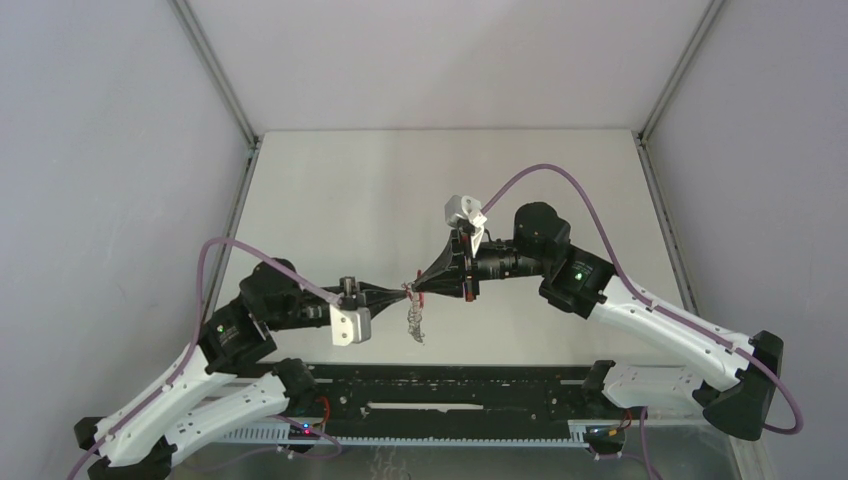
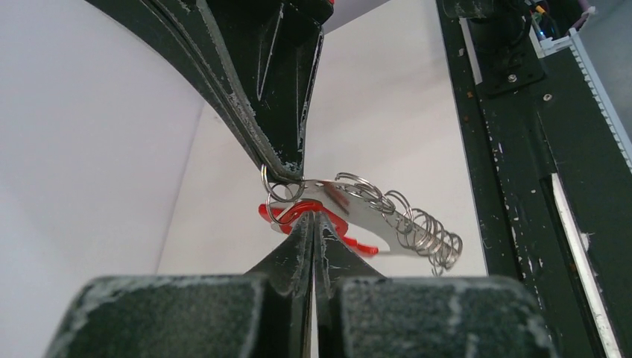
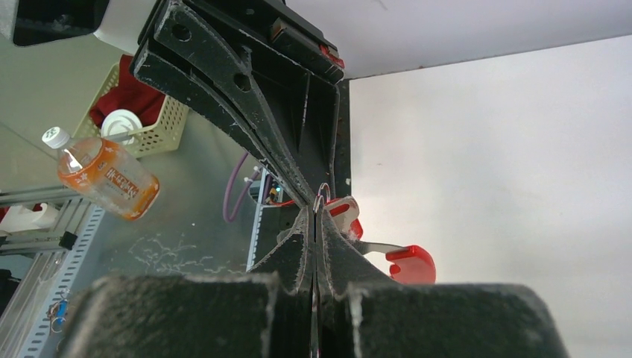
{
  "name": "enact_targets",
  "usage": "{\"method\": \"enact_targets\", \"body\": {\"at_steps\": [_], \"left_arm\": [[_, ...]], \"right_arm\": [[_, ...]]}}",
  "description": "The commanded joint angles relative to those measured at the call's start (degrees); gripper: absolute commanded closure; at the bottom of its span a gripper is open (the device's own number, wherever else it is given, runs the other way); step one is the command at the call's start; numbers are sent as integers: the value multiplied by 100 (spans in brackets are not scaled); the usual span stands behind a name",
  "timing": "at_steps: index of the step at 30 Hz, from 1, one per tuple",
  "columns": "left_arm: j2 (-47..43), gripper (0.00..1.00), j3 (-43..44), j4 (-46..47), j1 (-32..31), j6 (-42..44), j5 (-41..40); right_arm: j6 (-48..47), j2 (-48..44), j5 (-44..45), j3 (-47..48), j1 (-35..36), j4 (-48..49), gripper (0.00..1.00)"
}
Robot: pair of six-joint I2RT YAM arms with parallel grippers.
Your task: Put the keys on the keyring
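I see left hand clamped on the keyring at its red band, right hand pinching a small ring just beside, ring chain hanging below.

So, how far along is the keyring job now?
Done: the keyring is lifted and held in the air. In hand: left gripper shut on its red band, right gripper shut on a small silver ring. Left: threading; no key clearly shows on it.
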Motion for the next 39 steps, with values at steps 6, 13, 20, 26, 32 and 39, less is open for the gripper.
{"method": "enact_targets", "body": {"at_steps": [6, 13, 20, 26, 32, 39], "left_arm": [[-111, 100, 186, 29, -30, 676, -103], [-82, 64, 398, 27, -32, 65, -381], [-76, 65, 511, -197, -29, -144, -240], [19, 65, 568, -177, -29, -24, -180], [284, 65, 729, -150, -28, 12, 35], [334, 73, 759, -324, -26, 85, 226]], "right_arm": [[24, -99, -104, 97, -32, 242, 100], [-94, -125, -166, 97, -62, 88, 100], [-148, -126, -369, 97, -137, -48, 100], [-131, -88, -543, 97, -168, -5, 100], [-116, 8, -663, 194, -186, -15, 100], [-138, -2, -681, 220, -189, -36, 100]]}}
